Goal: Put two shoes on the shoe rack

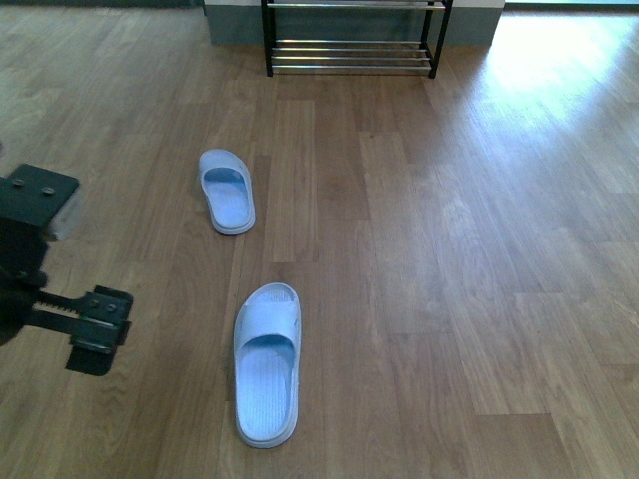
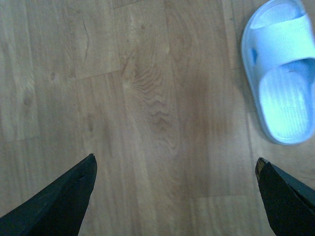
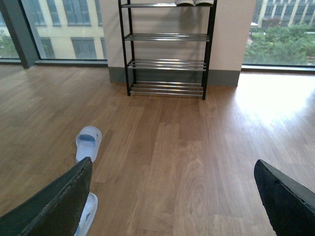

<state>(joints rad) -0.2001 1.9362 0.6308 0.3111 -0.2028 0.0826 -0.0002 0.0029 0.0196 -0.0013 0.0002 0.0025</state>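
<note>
front view, shoe rack [image 1: 351,55]: thin black frame, shiny chrome bars as shelves, only the lower tiers in shot, at 12 o'clock against the wall at the far end of the floor [image 1: 469,259].
front view, far slipper [image 1: 227,190]: pale blue slide, at 11 o'clock, flat on the floor, toe toward the rack.
front view, near slipper [image 1: 268,364]: same pale blue, at 7 o'clock, toe toward the rack, well apart from the far one.
front view, open room: bare wood planks from 12 to 5 o'clock; sun glare at 1 o'clock.
front view, left arm [image 1: 40,259]: black, at 9 o'clock, beside the near slipper and not touching it.
left wrist view, left end effector [image 2: 174,162]: fingers spread wide, gripping nothing, bare plank between them.
left wrist view, slipper [image 2: 283,73]: pale blue, ribbed footbed, lying beyond one finger; cannot tell which of the pair.
right wrist view, right end effector [image 3: 172,162]: spread wide, gripping nothing.
right wrist view, rack: four chrome tiers, black uprights, against a pale wall [image 3: 229,39] between windows [image 3: 59,27]; something pale on the top shelf [image 3: 194,2], cut off.
right wrist view, slippers: both on one finger's side, the near one half hidden by it; clear planks run to the rack.
</note>
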